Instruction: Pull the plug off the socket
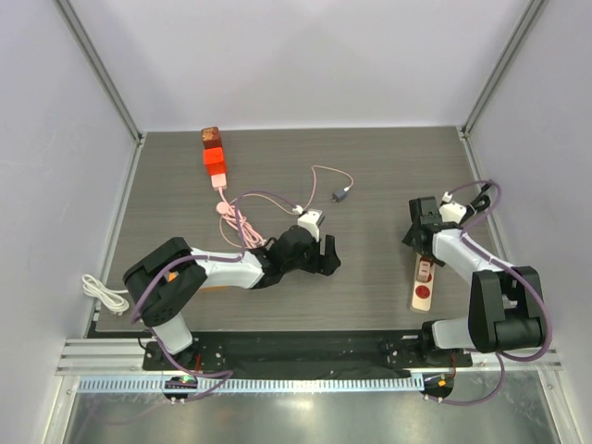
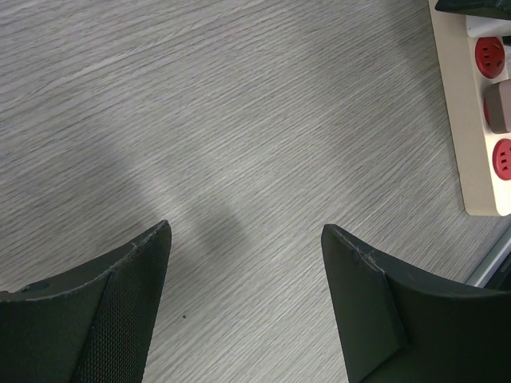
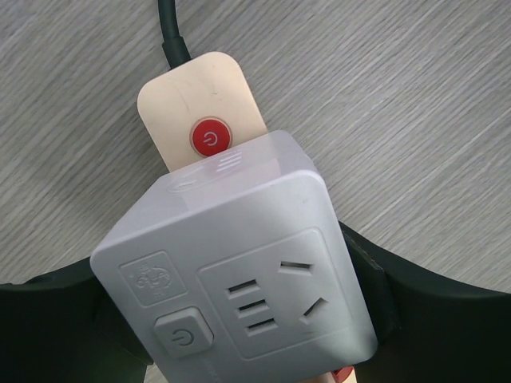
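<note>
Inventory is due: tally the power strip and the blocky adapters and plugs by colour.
Beige: 1, flat plastic power strip
White: 2, plastic cube adapter, small charger block
Red-orange: 1, stacked adapter block
Grey-brown: 1, plug on strip
Total: 5

Bright, even light falls from overhead, diffused by white walls that look washed out. Shadows are soft: in the left wrist view a grey patch crosses the surface from 9 o'clock toward centre. The plug is sharp and faintly glossy at 2 o'clock.
</note>
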Tool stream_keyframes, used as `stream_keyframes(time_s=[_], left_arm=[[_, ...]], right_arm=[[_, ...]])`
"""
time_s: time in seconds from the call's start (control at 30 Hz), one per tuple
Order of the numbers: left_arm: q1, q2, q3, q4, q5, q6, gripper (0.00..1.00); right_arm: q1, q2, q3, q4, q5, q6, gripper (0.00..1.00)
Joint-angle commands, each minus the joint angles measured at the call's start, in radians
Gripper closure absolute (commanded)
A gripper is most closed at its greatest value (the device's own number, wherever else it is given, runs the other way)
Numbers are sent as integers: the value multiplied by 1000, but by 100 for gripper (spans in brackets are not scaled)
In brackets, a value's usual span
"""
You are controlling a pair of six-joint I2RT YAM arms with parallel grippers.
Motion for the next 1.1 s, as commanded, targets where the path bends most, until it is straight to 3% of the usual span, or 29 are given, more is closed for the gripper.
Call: stream_keyframes(time_s=[0.0, 0.37, 0.67, 0.9, 1.07], left_arm=[[-5, -41, -6, 41, -28, 28, 23], [-5, -64, -21, 39, -65, 27, 25], [-5, -66, -31, 55, -78, 30, 25], [-4, -76, -50, 75, -94, 34, 22], [-6, -73, -46, 87, -59, 57, 18]], right_arm=[[59, 18, 32, 115, -259, 196, 38], [99, 5, 54, 158, -341, 302, 39], [235, 76, 120, 193, -283, 410, 33], [268, 87, 132, 151, -230, 287, 16], [275, 47, 158, 83, -166, 85, 8]])
